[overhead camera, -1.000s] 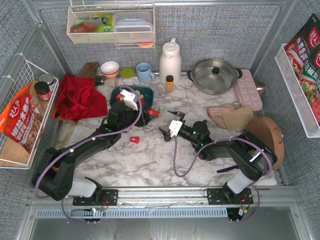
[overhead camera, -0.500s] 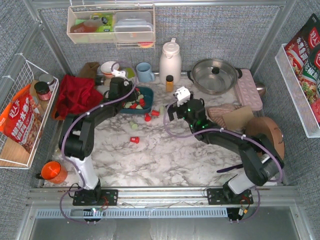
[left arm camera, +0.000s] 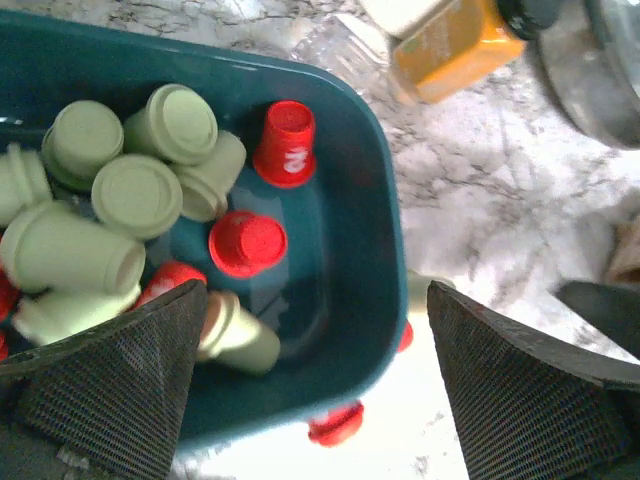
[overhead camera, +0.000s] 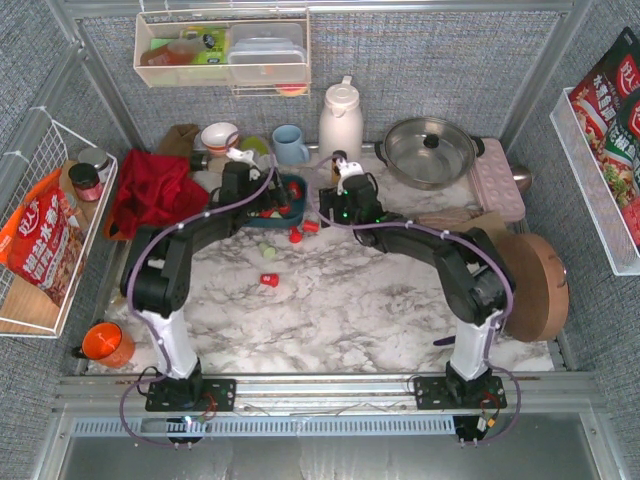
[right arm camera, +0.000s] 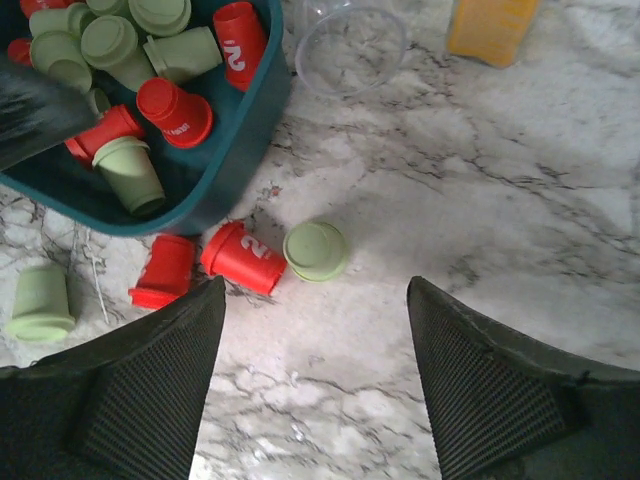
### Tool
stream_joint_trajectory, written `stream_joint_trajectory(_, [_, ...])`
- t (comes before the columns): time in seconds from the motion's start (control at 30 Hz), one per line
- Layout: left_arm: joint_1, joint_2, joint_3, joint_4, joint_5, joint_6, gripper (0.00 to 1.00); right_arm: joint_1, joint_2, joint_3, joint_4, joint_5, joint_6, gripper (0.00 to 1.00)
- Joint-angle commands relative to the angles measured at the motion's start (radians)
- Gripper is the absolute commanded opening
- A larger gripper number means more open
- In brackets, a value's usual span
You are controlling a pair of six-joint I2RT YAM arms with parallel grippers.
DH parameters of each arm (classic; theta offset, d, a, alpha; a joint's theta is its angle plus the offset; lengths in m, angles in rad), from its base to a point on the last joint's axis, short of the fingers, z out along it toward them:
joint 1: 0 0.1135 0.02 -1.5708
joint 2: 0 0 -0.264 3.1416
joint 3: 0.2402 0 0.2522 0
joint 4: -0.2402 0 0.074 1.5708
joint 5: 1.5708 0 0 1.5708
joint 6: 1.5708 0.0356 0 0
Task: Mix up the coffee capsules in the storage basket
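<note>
Table: white-grey marble top (overhead camera: 330,310), bearing everything listed below.
Left arm (overhead camera: 175,250): stretched to the far side, wrist above the basket.
Right arm (overhead camera: 450,250): stretched far and leftward, wrist just right of the basket.
Steel pot (overhead camera: 428,150): far right of centre, well apart from the basket.
Storage basket (left arm camera: 385,200): dark teal tray with low walls, at the far middle of the table, between the two wrists.
Left gripper (left arm camera: 318,300): released, fingers spread wide, grasping nothing; over the basket's end.
Right gripper (right arm camera: 315,300): released, fingers spread wide, grasping nothing; over marble by the basket's corner.
Orange-brown bottle (right arm camera: 490,25): just beyond the basket.
Coffee capsules (left arm camera: 130,190): heaped in the basket, pale green ones bunched together, red ones (left arm camera: 285,140) beside them.
Loose capsules: two red (right arm camera: 240,255), one green (right arm camera: 315,250) just outside the wall; one green (right arm camera: 40,300) nearby; one red (overhead camera: 268,279) alone, nearer the bases.
</note>
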Motion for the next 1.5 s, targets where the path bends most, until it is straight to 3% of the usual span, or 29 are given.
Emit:
stream_joint_trajectory(0.0, [0.000,-0.156,-0.147,0.108,-0.048,-0.012,0.99,0.000,0.089,0.093,-0.058,-0.009,0.109,0.75])
stream_joint_trajectory(0.13, [-0.004,-0.302,-0.282,0.122,-0.091,-0.005,0.99,0.000,0.167,0.163,-0.098,0.004,0.127,0.67])
stream_joint_trajectory(0.37, [-0.047,-0.500,-0.422,0.074,-0.236,0.029,0.99,0.000,0.264,0.260,-0.158,0.034,0.133,0.63])
stream_joint_trajectory(0.53, [-0.024,-0.602,-0.545,0.139,-0.334,-0.146,0.99,0.003,0.301,0.308,-0.173,0.037,0.113,0.58])
stream_joint_trajectory(0.67, [-0.019,-0.674,-0.602,0.199,-0.307,-0.091,0.96,0.003,0.310,0.331,-0.205,0.038,0.114,0.52])
stream_joint_trajectory(0.83, [-0.027,-0.697,-0.598,0.148,-0.290,-0.050,0.88,0.003,0.307,0.324,-0.206,0.032,0.123,0.41])
stream_joint_trajectory(1.13, [-0.119,-0.687,-0.604,0.146,-0.284,0.029,0.79,-0.001,0.273,0.302,-0.226,0.029,0.141,0.35])
stream_joint_trajectory(1.3, [-0.241,-0.632,-0.628,0.276,-0.297,0.205,0.77,-0.008,0.147,0.200,-0.199,0.034,0.150,0.27])
stream_joint_trajectory(1.47, [-0.287,-0.574,-0.680,0.475,-0.214,0.254,0.76,-0.035,-0.019,0.072,-0.194,-0.028,0.163,0.25])
